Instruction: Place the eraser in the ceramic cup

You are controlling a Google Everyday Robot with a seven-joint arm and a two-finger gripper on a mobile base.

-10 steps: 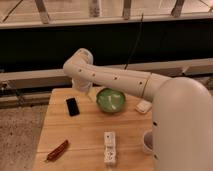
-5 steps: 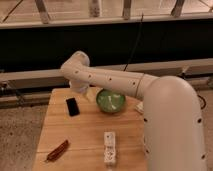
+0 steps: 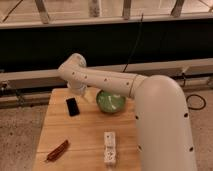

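Gripper hung over the table's far edge, eraser lying free

Nearest, the white arm (image 3: 160, 125) filled the right side above the wooden table (image 3: 87, 131), where a white ridged block (image 3: 110, 147) and a reddish stick-like object (image 3: 57, 150) lay. Farther back, the black eraser (image 3: 73, 106) lay flat, left of the green bowl (image 3: 110, 102). Between them, just above, the gripper (image 3: 80, 91) pointed down from the bent elbow; whether it was open or closed could not be told.

Smooth white gripper (image 3: 82, 92) above matt wooden table (image 3: 85, 137), beside glossy green bowl (image 3: 110, 102)
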